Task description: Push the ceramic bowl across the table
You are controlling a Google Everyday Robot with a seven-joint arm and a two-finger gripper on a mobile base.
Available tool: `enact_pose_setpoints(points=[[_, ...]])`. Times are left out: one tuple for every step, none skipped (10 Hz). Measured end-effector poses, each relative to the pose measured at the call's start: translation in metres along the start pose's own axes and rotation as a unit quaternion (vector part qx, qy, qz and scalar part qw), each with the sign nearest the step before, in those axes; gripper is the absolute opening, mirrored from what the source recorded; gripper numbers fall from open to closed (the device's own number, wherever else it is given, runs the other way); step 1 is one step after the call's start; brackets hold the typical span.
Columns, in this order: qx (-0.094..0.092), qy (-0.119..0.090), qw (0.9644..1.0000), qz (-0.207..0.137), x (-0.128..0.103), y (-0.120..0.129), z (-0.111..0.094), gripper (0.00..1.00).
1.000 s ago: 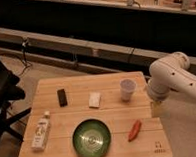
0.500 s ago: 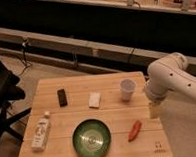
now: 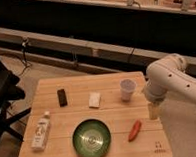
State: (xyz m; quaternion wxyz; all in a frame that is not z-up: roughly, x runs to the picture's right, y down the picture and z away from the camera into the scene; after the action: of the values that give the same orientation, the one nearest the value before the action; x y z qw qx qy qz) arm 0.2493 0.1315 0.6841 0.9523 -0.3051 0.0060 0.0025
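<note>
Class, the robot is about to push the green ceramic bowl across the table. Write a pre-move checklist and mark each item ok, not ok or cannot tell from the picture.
1. Ceramic bowl upright and empty on the table: ok.
2. Gripper against the bowl: not ok; it hangs by the table's edge at the picture's right, apart from the bowl.
3. Clear way from gripper to bowl: not ok; a red vegetable lies between them.
4. Free push path toward the far edge: not ok; a white block lies beyond the bowl.
5. Gripper height suits the bowl's rim: cannot tell.
</note>
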Motion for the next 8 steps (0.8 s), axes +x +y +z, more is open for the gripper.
enact_pose_setpoints(points=[[-0.001,0.0,1.0,-0.001,-0.0011,0.0013,0.0005,0.8],[-0.002,0.0,1.0,-0.002,-0.0025,0.0024,0.0008,0.8],[-0.003,0.0,1.0,-0.003,-0.0032,0.0032,0.0011,0.8],[-0.004,0.001,1.0,-0.004,-0.0041,0.0041,0.0014,0.8],[-0.004,0.001,1.0,-0.005,-0.0051,0.0046,0.0015,0.8],[-0.005,0.001,1.0,-0.005,-0.006,0.0054,0.002,0.8],[-0.005,0.001,1.0,-0.006,-0.0067,0.0062,0.002,0.8],[-0.006,0.001,1.0,-0.007,-0.0077,0.0071,0.0023,0.8]])
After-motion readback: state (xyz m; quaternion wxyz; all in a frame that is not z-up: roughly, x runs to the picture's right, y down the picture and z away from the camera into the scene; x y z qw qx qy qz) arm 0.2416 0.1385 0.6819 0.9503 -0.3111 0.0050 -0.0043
